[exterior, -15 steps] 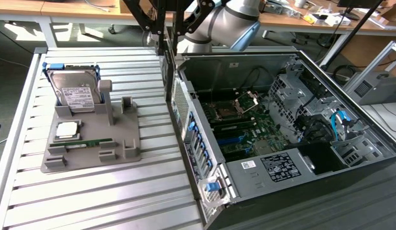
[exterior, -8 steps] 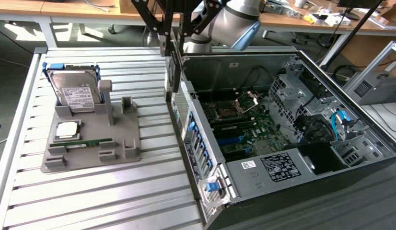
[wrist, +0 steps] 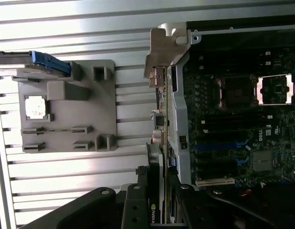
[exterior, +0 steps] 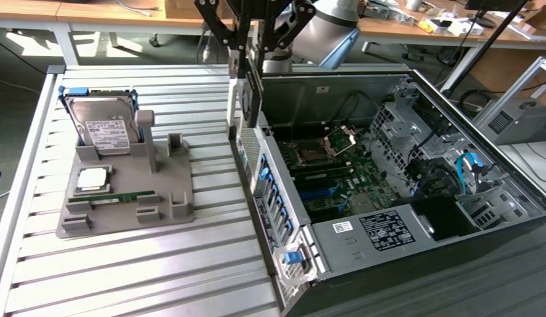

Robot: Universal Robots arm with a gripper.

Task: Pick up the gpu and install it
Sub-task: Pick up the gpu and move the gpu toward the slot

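Exterior view: gripper (exterior: pixel 244 65) seemingly clamps the gpu (exterior: pixel 249 100) edge-up over the case (exterior: pixel 344 89) on a slatted table (exterior: pixel 123 264).

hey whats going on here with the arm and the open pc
The robot arm's claw is shut on the gpu, holding it on edge over the side of the open computer case nearest the parts tray. The card is not yet seated on the motherboard. On the tray sit the hard drive, a processor and a memory stick.
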